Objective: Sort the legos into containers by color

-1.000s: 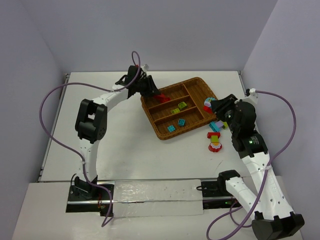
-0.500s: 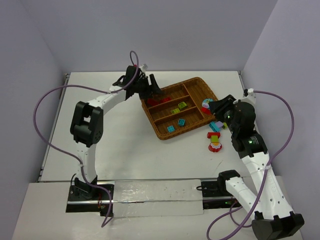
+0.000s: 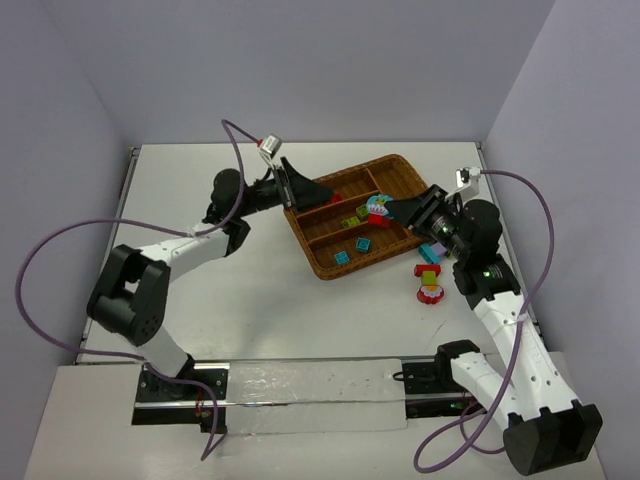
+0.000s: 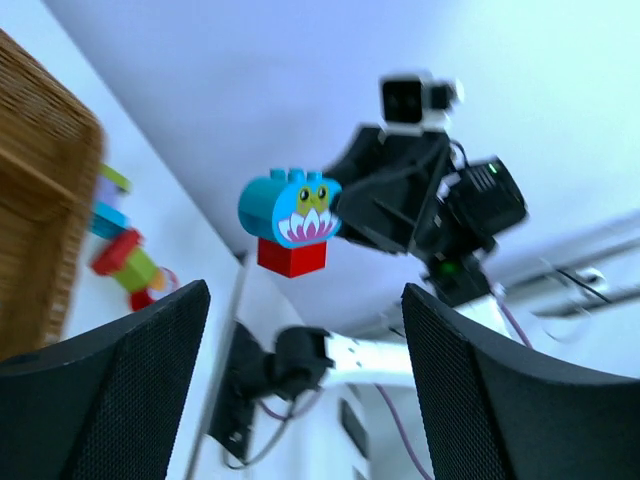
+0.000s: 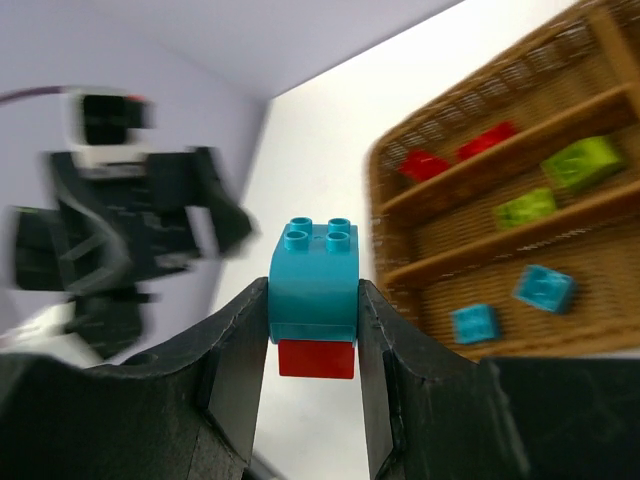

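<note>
My right gripper (image 5: 313,300) is shut on a cyan brick (image 5: 313,270) with a red brick (image 5: 316,358) stuck under it. It holds them above the wicker tray (image 3: 318,262), over its middle (image 3: 380,210). In the tray's slots lie red legos (image 5: 420,163), yellow-green legos (image 5: 575,162) and cyan legos (image 5: 543,288), each colour in its own slot. My left gripper (image 3: 308,188) is open by the tray's left corner. Nothing is between its fingers (image 4: 120,390), and its view looks across at the held cyan brick (image 4: 295,205).
Loose legos lie on the table right of the tray: a cyan and purple one (image 3: 432,250), a mixed pile (image 3: 428,271) and a red and yellow piece (image 3: 432,293). Walls close in the table at the back and both sides.
</note>
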Controlling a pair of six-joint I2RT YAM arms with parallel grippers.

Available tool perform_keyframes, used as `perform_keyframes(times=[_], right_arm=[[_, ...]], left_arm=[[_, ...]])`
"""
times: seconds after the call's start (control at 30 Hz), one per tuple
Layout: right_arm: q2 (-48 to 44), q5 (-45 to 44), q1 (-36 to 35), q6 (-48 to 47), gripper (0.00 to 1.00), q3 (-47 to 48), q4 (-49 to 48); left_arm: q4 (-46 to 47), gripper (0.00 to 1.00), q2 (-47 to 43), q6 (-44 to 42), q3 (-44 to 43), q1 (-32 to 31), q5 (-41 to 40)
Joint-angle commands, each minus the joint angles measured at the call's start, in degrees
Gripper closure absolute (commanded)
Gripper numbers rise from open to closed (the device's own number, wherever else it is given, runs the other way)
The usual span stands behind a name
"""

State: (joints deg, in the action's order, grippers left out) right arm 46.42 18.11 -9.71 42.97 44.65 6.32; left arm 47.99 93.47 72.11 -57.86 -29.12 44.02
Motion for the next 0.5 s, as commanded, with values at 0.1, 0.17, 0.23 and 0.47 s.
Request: perform_keyframes(times=[0.1,0.17,0.23,0.47], right_arm=[[3.6,12.2,0.3,8.5,1.0,-1.8,-17.4],[4.0,12.9,0.3,9.4,1.0,-1.8,-18.1],[4.1,13.3,0.3,9.7,1.0,-1.8,-18.9],[5.0,15.6,0.3,12.4,1.0,-2.4,-22.0]], left_arm=[[43.9,0.17,8.4,24.3,6.2,-3.2,4.5],[46.3,0.19,9.2,24.8,6.2,-4.1,4.3],[45.4,0.2,8.9,23.6,6.0,-4.5,4.4],[45.1,0.25,9.9,23.1,3.8,-5.9,4.4]])
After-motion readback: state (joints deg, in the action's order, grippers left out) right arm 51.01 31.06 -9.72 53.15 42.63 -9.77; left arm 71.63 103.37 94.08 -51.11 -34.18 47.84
